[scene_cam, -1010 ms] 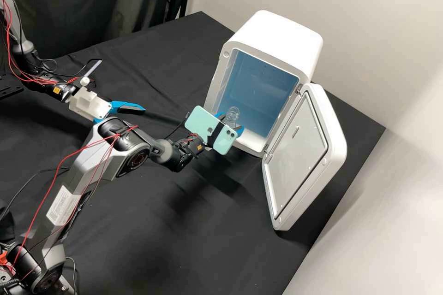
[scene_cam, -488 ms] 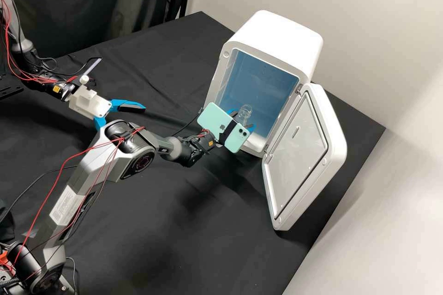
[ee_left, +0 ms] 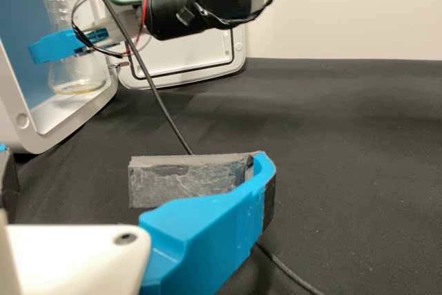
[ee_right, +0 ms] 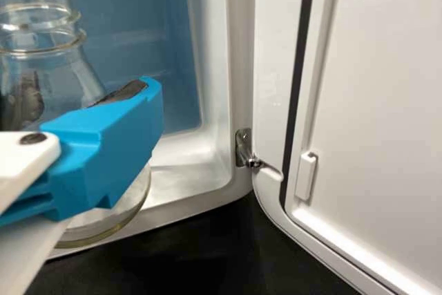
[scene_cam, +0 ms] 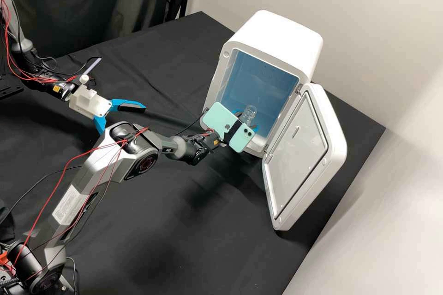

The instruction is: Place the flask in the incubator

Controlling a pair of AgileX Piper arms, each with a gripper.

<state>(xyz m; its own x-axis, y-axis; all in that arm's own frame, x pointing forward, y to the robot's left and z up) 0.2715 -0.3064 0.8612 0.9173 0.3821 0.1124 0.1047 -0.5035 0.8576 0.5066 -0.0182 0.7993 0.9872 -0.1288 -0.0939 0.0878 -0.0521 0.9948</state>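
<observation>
Right pincer (scene_cam: 246, 120): closed on the flask (ee_right: 41, 67), which is held just inside the incubator (scene_cam: 277, 37).
Flask: kept upright, low at the incubator's front lip.
Left pincer (scene_cam: 121, 117): spread open, empty, well clear of the incubator.
Door (scene_cam: 300, 156): swung open.

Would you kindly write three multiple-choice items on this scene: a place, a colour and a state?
1. Where is the clear glass conical flask relative to the white incubator?
A. On its roof.
B. Just inside its open front.
C. Behind it.
2. What colour is the incubator's inner lining?
A. Blue.
B. Red.
C. Black.
3. How stands the incubator's white door?
A. Latched shut.
B. Swung wide open.
C. Taken off.
Answers:
1 B: its base is over the chamber floor.
2 A: the inside walls show blue.
3 B: it hangs on its hinge beside the opening.
</observation>
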